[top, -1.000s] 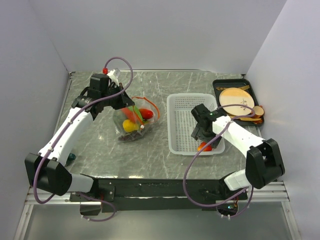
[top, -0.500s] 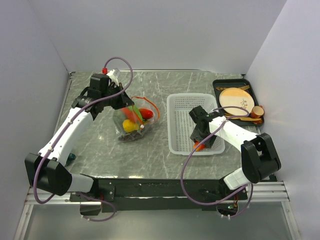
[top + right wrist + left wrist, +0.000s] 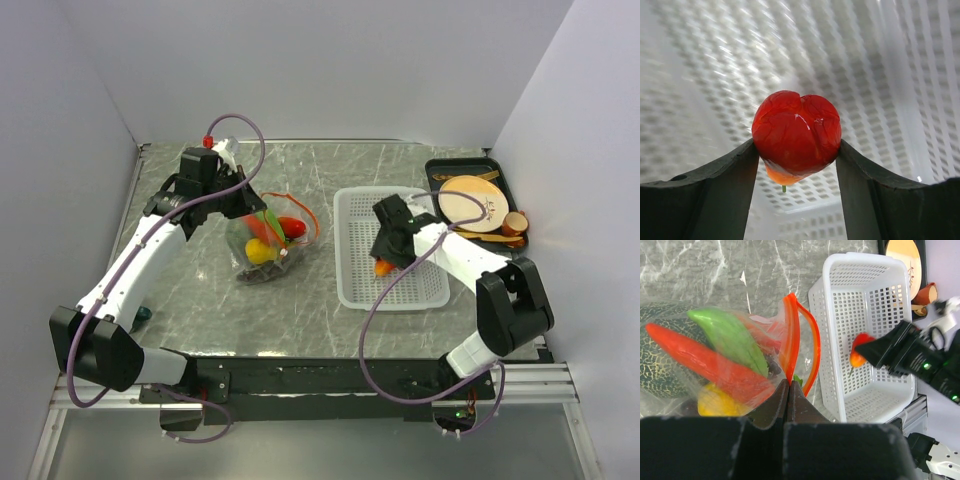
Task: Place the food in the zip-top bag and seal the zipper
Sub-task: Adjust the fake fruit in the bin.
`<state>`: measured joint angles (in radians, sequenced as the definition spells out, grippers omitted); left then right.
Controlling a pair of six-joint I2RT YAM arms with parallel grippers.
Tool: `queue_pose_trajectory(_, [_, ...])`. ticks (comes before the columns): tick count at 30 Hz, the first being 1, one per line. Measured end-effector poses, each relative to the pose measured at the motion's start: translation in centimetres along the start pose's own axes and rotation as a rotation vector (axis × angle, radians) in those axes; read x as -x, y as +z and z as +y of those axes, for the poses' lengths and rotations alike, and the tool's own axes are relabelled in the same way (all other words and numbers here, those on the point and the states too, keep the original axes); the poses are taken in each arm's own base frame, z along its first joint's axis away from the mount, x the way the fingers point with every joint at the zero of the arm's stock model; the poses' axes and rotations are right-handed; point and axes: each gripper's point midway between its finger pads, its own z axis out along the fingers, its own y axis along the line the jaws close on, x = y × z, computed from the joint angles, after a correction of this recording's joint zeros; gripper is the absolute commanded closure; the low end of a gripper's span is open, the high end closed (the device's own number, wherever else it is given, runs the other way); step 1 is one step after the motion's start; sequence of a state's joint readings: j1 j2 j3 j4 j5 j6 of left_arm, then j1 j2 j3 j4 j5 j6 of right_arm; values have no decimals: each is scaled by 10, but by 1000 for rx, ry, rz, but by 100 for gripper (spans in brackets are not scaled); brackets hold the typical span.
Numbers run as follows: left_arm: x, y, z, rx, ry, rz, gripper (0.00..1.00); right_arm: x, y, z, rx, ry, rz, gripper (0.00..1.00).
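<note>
1. Where the two arms are bolted along the near edge, the grey marbled table (image 3: 330,165) runs back to the far wall and carries everything else.
2. The left arm reaches far and left over the table; the right arm bends in from the near right corner toward the middle.
3. The white perforated basket (image 3: 352,215) sits right of centre on the table.
4. The black tray (image 3: 436,168) lies in the far right corner, just beside the basket's far right corner, with a tan wooden disc (image 3: 468,200) on it.
5. The zip-top bag (image 3: 262,250) lies left of centre, well apart from the basket, crinkled and bulging with its mouth turned toward the right.
6. The left gripper (image 3: 788,389) is clenched tight on the bag's clear plastic at the mouth, its fingertips meeting just beneath the orange-red strip.
7. The right gripper (image 3: 797,150) is over the left part of the basket, grasping the orange-red pepper (image 3: 796,131) between both fingers, the basket mesh blurred behind it.
8. Inside the bag, the dark green round fruit (image 3: 662,362) lies at the closed end.
9. Also inside, a long red piece (image 3: 695,360) and a green piece (image 3: 730,337) lie side by side, and a yellow piece (image 3: 717,402) sits beside them.
10. The zipper (image 3: 815,340) curves open in a loop at the bag's mouth, unsealed.
11. A small brown cup (image 3: 515,222) rests at the tray's right edge, beside the disc.
</note>
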<state>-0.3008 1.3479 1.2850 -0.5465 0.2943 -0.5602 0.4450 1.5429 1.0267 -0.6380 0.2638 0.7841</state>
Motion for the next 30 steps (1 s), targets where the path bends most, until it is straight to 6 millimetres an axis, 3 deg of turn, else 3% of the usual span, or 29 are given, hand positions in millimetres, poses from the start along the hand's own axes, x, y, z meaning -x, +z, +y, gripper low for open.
queue_pose_trajectory(5, [0, 0, 1, 4, -1, -1, 99, 38, -7, 33, 107, -47, -112, 48])
queue_pose_trajectory(9, [0, 0, 1, 4, -1, -2, 99, 47, -2, 47, 166, -109, -147, 41])
queue_pose_trajectory(16, [0, 0, 2, 11, -1, -1, 99, 25, 46, 48, 129, -226, -60, 36])
queue_pose_trajectory(20, [0, 0, 2, 11, -2, -2, 99, 31, 46, 54, 155, -247, -85, 23])
queue_pose_trajectory(30, [0, 0, 2, 11, -1, -1, 99, 27, 47, 53, 161, -265, -72, 19])
